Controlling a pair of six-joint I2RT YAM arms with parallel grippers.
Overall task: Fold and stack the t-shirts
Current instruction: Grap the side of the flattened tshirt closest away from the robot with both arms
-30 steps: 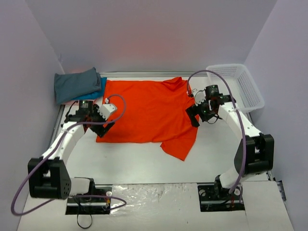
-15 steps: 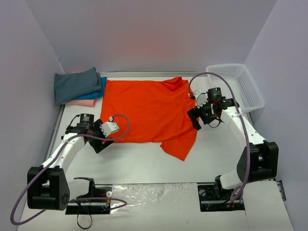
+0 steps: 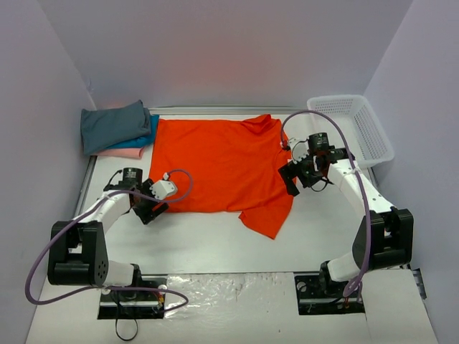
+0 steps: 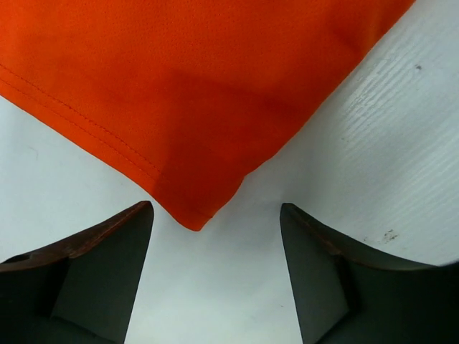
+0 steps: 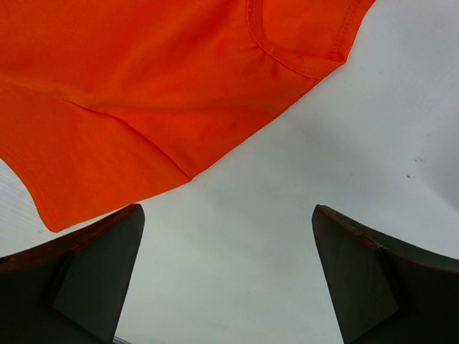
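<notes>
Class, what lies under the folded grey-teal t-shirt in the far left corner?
A blue t-shirt, then a pink t-shirt below it. Only their edges show; the grey-teal t-shirt covers the rest.

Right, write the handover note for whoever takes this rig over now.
Left claw: open, empty, with the near-left hem corner of the orange t-shirt just ahead of its fingers.
Right claw: open, empty, over bare table beside the shirt's right edge.
Done: the grey-teal t-shirt, blue t-shirt and pink t-shirt lie folded, stacked at the far-left corner.
Left: the orange one lies spread flat, unfolded; fold it and add it to the stack.
The white basket sits far right.
</notes>
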